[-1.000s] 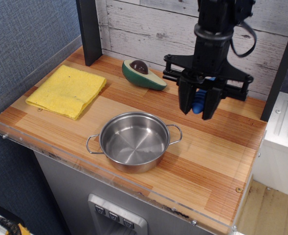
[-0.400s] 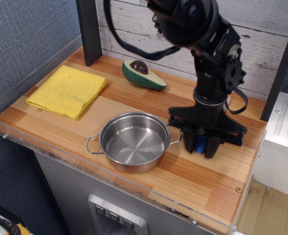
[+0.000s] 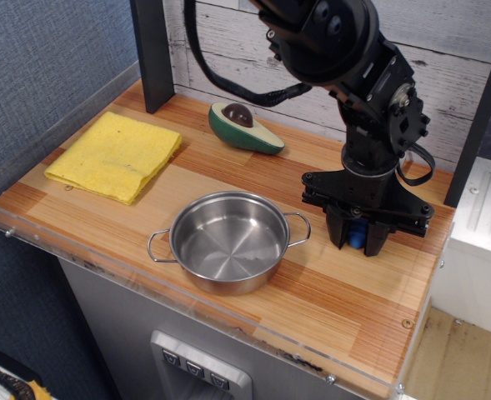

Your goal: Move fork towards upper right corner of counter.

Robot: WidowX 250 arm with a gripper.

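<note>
A yellow cloth [image 3: 116,155] lies folded at the left of the bench [image 3: 328,300], whose near edge carries a clear rim. Behind the middle, an avocado half [image 3: 243,127] rests near the back wall. A steel pot [image 3: 228,240] sits toward the front, empty. Right of it, the hand [image 3: 360,243] points down at the planks, its fingers closed around the fork [image 3: 358,240]. Only a sliver of blue handle shows between them; the tines are hidden, and whether the fork touches the wood cannot be made out.
</note>
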